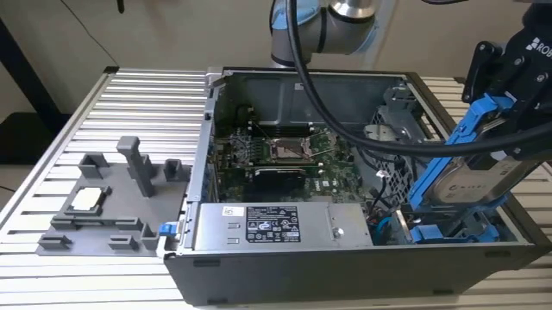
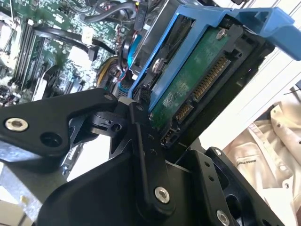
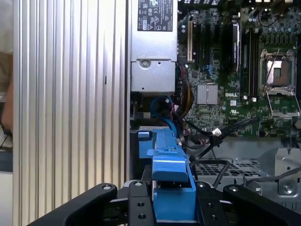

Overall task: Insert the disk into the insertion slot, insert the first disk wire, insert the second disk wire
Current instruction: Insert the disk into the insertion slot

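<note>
Holds the disk (image 1: 470,175) tilted in clenched jaws of the gripper (image 3: 173,201), lower end at the insertion slot (image 1: 453,227) on the exterior view's right. Best to ease down squarely, keeping the blue carrier (image 3: 164,150) clear of loose cables (image 3: 235,126)

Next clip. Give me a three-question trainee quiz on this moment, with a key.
1. True or false: the gripper is shut on the disk.
2. The disk is: A) lying flat, B) steeply tilted, C) lying loose, unheld.
3. In the exterior view, on which side of the computer case does the grey fixture tray sit?
Key: 1 true; 2 B; 3 the exterior view's left.
</note>
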Tool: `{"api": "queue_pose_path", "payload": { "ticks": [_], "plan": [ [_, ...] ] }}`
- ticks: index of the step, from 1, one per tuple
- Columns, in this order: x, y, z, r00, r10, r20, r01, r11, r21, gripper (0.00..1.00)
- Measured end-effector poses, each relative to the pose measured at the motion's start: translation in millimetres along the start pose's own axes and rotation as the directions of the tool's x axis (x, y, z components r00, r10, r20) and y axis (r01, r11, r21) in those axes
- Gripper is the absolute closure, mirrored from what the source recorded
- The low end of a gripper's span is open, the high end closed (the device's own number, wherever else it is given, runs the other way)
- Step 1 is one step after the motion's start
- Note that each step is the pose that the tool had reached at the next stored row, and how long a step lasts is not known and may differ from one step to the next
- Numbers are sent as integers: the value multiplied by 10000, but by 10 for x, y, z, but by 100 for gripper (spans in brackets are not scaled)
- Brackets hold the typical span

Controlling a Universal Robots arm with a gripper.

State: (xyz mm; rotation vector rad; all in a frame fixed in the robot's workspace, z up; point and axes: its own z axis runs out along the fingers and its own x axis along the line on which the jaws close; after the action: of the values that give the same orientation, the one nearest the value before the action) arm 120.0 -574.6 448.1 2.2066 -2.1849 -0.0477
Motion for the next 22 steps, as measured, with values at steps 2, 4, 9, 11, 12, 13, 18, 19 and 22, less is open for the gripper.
{"api": "queue_pose_path", "payload": {
  "ticks": [2, 4, 9, 11, 12, 13, 18, 19, 22],
  "plan": [
    [1, -5, 7, 10000, -52, -2, 52, 10000, 0, 67],
    [3, -13, 22, 10000, -66, -2, 66, 10000, 0, 67],
    [4, -50, 77, 10000, -66, 1, 66, 10000, 0, 67],
    [4, -64, 96, 10000, -66, 1, 66, 10000, 0, 67],
    [4, -71, 105, 10000, -66, 2, 66, 10000, 0, 67],
    [4, -77, 116, 10000, -66, 2, 66, 10000, 0, 67],
    [4, -90, 172, 10000, -67, 36, 67, 10000, 0, 67],
    [4, -91, 186, 10000, -68, 36, 68, 10000, -3, 67],
    [4, -93, 225, 10000, -67, 38, 67, 10000, -9, 67]
  ]
}}
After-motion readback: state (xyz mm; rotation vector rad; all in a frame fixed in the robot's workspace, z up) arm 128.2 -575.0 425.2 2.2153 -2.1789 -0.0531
